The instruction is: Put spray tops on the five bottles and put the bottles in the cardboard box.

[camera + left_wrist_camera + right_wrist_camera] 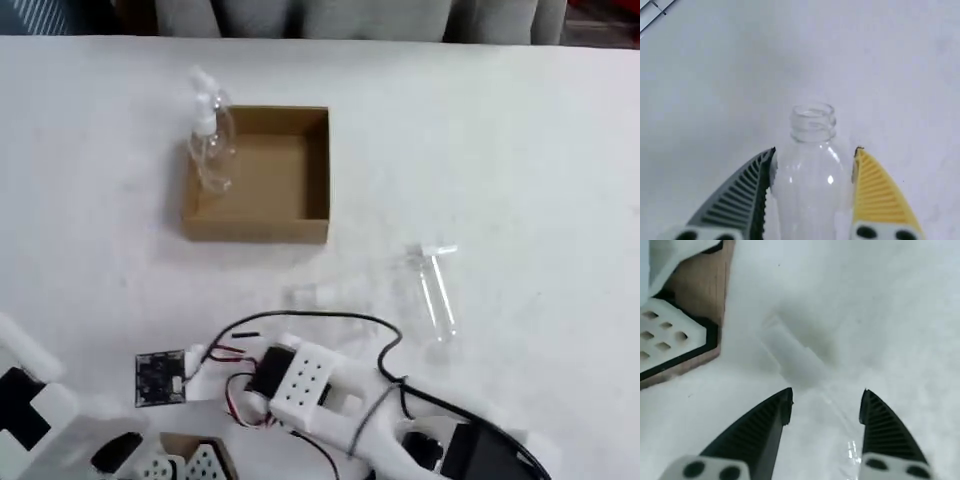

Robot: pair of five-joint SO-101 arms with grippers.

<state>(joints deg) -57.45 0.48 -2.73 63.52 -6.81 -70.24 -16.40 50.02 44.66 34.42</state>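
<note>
Left gripper (816, 150) pinches an uncapped bottle (810, 190) by its sides | right gripper (827, 390) spread wide, holding nothing, above a blurred clear item (792, 357) | white table (520, 150), grey furniture (380, 18) behind | cardboard box (300, 215) holds two spray-topped bottles (212, 145) against its wall

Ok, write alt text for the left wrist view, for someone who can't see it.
A clear bottle with an open, capless neck is held by the left gripper, one finger grey, the other yellow. A plain white table lies behind it.
</note>
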